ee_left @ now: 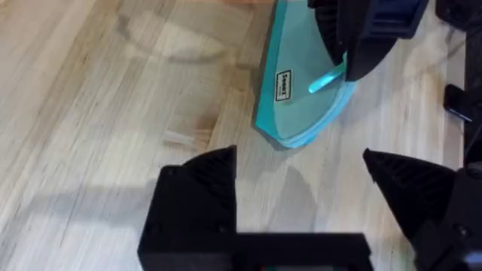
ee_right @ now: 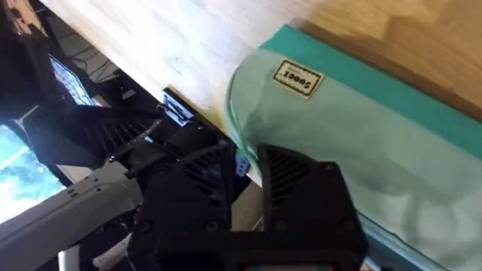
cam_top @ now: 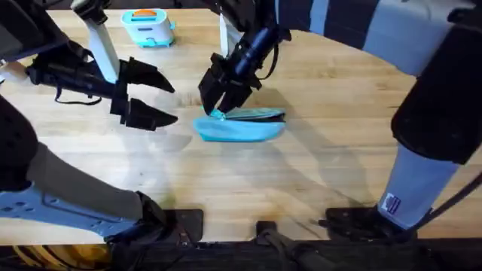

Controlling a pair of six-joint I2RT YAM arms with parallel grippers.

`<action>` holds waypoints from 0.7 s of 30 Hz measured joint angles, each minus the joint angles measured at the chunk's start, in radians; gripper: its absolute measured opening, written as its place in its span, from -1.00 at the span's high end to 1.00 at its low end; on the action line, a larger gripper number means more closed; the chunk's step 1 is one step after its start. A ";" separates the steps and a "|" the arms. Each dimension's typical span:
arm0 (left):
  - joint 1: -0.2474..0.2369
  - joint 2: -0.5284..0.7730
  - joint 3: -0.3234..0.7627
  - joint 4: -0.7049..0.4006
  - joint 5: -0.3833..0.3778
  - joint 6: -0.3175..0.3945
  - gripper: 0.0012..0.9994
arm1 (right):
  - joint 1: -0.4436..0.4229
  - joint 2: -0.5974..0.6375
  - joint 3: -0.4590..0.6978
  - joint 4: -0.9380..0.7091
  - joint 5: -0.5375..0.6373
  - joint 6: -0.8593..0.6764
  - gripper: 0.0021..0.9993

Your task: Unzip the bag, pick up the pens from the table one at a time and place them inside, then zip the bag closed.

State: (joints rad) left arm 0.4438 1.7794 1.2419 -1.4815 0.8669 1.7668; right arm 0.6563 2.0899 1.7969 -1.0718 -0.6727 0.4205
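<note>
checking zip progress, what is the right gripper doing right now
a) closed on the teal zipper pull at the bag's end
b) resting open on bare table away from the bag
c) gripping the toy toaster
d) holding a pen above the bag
a: in the overhead view the right gripper is down at the left end of the bag, its fingers pinched on the teal pull tab, while the left gripper is open beside it.

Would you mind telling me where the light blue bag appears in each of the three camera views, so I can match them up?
Overhead: the bag lies mid-table, just under the right gripper.
Left wrist: upper centre-right, its tip toward the camera.
Right wrist: it spreads across the right half.
Shared landmark: the small white label on the bag's side, seen in both wrist views.
</note>
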 joint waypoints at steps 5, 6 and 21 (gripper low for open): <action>0.000 0.000 0.000 0.000 0.000 0.000 -0.99 | 0.000 0.000 0.000 -0.010 0.023 -0.012 0.92; 0.000 0.000 0.000 -0.007 0.000 0.000 -0.99 | 0.000 0.000 0.000 -0.010 0.029 -0.031 0.94; -0.009 0.000 0.000 0.010 0.002 0.000 -0.99 | 0.005 -0.075 0.000 0.032 0.314 -0.182 0.94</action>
State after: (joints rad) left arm 0.4352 1.7794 1.2419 -1.4713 0.8685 1.7668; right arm 0.6612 2.0147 1.7970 -1.0401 -0.3583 0.2383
